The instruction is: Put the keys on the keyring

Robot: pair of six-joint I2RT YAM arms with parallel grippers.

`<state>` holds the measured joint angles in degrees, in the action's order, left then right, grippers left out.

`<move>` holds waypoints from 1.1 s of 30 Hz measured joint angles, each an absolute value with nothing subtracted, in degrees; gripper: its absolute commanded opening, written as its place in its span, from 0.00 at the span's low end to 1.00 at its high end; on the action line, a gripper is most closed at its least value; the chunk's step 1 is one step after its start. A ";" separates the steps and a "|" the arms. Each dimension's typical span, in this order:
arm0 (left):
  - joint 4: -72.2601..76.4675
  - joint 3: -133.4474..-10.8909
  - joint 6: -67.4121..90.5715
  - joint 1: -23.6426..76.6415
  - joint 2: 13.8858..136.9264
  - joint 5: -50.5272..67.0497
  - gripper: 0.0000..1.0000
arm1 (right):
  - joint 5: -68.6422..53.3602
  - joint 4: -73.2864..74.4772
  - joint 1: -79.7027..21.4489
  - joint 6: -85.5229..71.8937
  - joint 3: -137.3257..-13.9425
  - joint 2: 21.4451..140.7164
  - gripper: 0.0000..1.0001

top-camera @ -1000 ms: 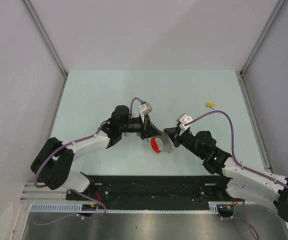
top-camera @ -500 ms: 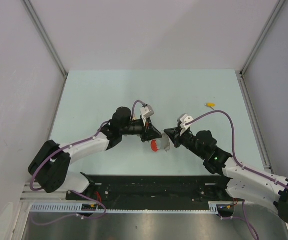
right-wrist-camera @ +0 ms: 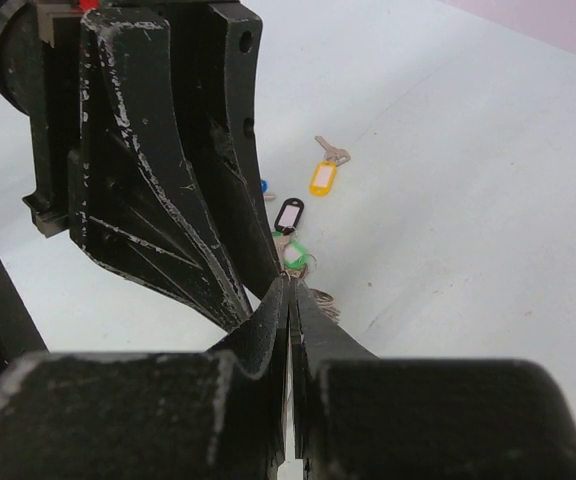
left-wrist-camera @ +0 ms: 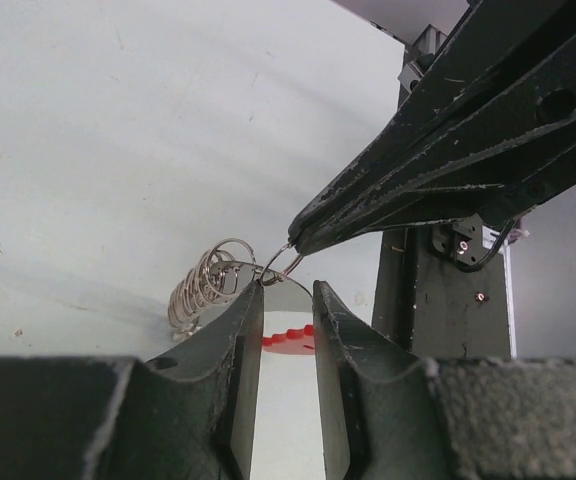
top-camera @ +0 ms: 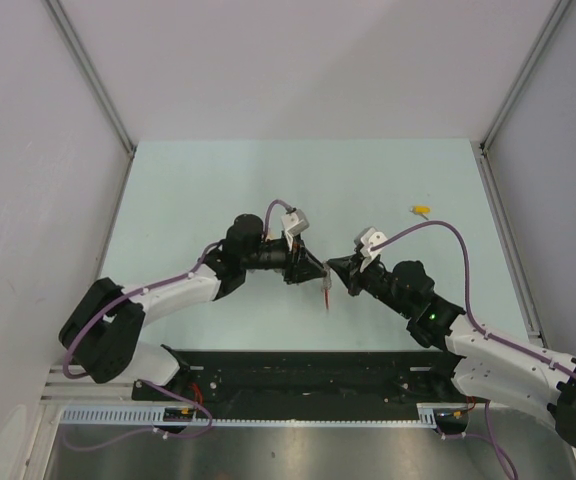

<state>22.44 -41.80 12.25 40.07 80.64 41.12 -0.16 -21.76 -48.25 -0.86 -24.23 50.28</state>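
The keyring (top-camera: 326, 293) hangs edge-on between both grippers. In the left wrist view its silver coil (left-wrist-camera: 206, 281) and red toothed arc (left-wrist-camera: 290, 336) show. My left gripper (top-camera: 315, 271) is part open at the keyring, whose loop spans the left fingertips (left-wrist-camera: 242, 312). My right gripper (top-camera: 334, 268) is shut, its tips (left-wrist-camera: 298, 237) pinching a thin wire loop (left-wrist-camera: 282, 263) of the keyring. In the right wrist view the shut right gripper (right-wrist-camera: 290, 292) sits against the left gripper's fingers (right-wrist-camera: 168, 160). Beyond it lie keys with yellow (right-wrist-camera: 323, 178), black (right-wrist-camera: 289, 213), green (right-wrist-camera: 295, 257) and blue (right-wrist-camera: 263, 185) tags.
A small yellow item (top-camera: 421, 211) lies alone on the pale green table (top-camera: 188, 190) at the back right. Grey walls enclose the table on three sides. The black base rail (top-camera: 298, 375) runs along the near edge.
The left gripper has shifted slightly right and turned the keyring from lying flat, with the red arc showing, to edge-on. The right arm has barely moved.
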 measured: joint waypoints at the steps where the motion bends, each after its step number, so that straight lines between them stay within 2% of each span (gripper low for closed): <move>1: 22.55 -41.80 12.47 40.14 80.77 41.10 0.31 | -0.49 -21.78 -48.25 -0.86 -24.23 50.28 0.00; 9: 23.42 -41.80 12.62 40.23 81.34 40.84 0.30 | -2.28 -21.76 -48.25 -0.86 -24.23 50.28 0.00; 13: 24.40 -41.80 13.21 40.23 81.67 40.58 0.19 | -2.63 -21.78 -48.25 -0.91 -24.23 50.26 0.00; 14: 24.71 -41.80 13.47 40.23 81.82 40.40 0.10 | -2.74 -21.76 -48.25 -0.97 -24.23 50.22 0.00; 16: 25.15 -41.80 13.69 40.23 82.11 39.94 0.00 | -2.94 -21.74 -48.27 -1.23 -24.23 50.13 0.00; 22: 26.61 -41.76 14.02 40.36 82.19 39.16 0.00 | -2.42 -20.84 -48.51 -2.09 -24.23 50.02 0.01; 26: 26.94 -41.56 13.96 40.42 82.19 38.74 0.00 | -1.30 -20.67 -48.58 -3.11 -24.23 50.02 0.11; 30: 27.03 -41.39 13.98 40.69 82.17 38.81 0.00 | -0.16 -20.38 -48.56 -3.49 -24.23 50.02 0.25; 33: 27.09 -41.32 13.93 41.21 82.17 38.92 0.00 | 0.67 -19.88 -48.45 -3.79 -24.23 50.04 0.28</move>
